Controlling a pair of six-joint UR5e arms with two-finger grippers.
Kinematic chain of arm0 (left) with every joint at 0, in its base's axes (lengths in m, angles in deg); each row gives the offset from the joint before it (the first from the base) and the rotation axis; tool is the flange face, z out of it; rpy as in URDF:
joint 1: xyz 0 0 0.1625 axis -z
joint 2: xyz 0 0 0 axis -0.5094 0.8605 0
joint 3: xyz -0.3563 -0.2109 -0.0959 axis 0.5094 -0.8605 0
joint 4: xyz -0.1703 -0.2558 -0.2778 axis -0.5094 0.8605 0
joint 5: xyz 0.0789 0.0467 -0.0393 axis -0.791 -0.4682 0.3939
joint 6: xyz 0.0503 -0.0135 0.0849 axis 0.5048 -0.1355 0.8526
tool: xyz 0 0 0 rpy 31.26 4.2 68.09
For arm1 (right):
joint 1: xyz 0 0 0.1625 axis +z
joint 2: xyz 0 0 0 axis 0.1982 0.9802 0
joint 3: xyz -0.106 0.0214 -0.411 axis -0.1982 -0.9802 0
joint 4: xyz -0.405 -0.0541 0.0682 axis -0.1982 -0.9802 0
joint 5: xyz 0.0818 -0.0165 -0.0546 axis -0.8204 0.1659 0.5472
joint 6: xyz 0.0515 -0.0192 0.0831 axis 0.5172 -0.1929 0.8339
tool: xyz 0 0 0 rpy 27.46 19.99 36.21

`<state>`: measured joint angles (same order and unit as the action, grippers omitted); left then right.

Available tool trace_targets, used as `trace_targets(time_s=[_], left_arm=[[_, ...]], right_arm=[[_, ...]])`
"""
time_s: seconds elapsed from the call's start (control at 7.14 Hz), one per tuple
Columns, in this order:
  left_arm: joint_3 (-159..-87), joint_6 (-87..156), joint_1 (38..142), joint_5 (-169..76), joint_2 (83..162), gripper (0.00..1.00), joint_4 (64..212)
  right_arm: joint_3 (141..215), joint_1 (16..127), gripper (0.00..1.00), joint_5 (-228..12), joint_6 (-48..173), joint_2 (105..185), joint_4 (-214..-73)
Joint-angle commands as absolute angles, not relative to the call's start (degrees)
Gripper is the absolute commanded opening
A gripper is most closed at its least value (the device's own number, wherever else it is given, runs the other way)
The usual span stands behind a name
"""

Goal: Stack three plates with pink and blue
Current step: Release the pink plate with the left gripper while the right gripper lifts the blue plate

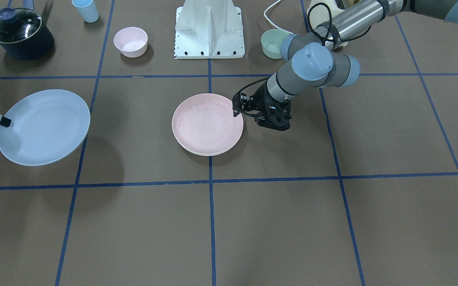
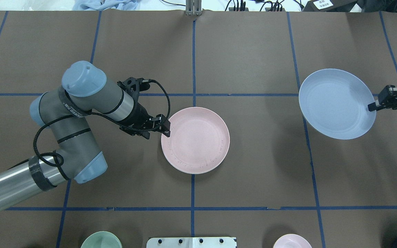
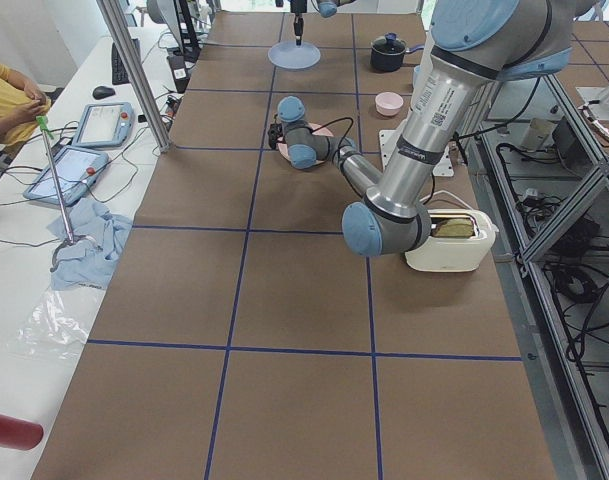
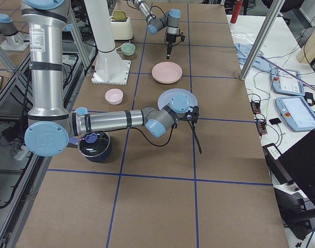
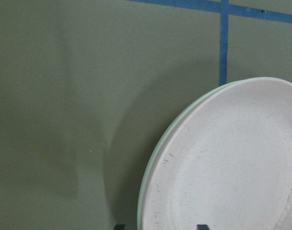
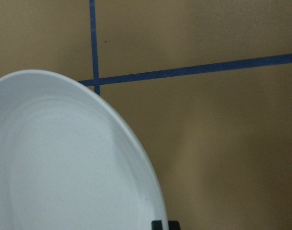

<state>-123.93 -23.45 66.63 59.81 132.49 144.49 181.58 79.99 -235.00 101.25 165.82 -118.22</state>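
Observation:
The pale pink plate (image 1: 207,123) lies on the pale green plate (image 1: 210,153) at the table's middle; only the green rim shows under it (image 5: 149,167). My left gripper (image 2: 166,130) is open at the pink plate's (image 2: 195,144) rim, with one fingertip (image 5: 119,226) outside the rim and the other over the plate. My right gripper (image 2: 371,107) is shut on the rim of the light blue plate (image 2: 336,103). It holds that plate tilted above the table, well off to the side of the stack (image 1: 44,127).
Along the robot's side stand a dark pot with a glass lid (image 1: 20,33), a small blue cup (image 1: 86,10), a small pink bowl (image 1: 130,41), the white arm base (image 1: 209,29) and a small green bowl (image 1: 272,43). A toaster (image 3: 449,240) stands by the left arm.

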Motion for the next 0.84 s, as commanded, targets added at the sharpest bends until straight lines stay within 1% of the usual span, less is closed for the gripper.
trace_targets(time_s=[0.0,0.14,0.28,0.56,0.7], left_arm=[[-129.2,-22.6,70.3,60.4,127.7,0.99,144.7],[-130.7,-18.6,71.6,60.4,125.8,0.99,144.6],[-132.3,-14.1,73.0,60.3,122.1,0.99,144.7],[-133.1,-5.9,76.5,60.4,116.5,0.99,145.1],[-133.0,-4.0,77.6,60.4,116.0,0.99,145.1]], right_arm=[[182.0,75.0,0.00,-232.2,114.2,161.9,-114.1],[182.6,70.1,0.00,-227.3,121.7,159.4,-112.6],[183.5,64.7,0.00,-221.2,129.1,156.6,-112.5],[184.7,57.5,0.00,-213.4,137.3,151.9,-112.9],[184.7,55.2,0.00,-211.4,140.9,149.7,-113.2]])
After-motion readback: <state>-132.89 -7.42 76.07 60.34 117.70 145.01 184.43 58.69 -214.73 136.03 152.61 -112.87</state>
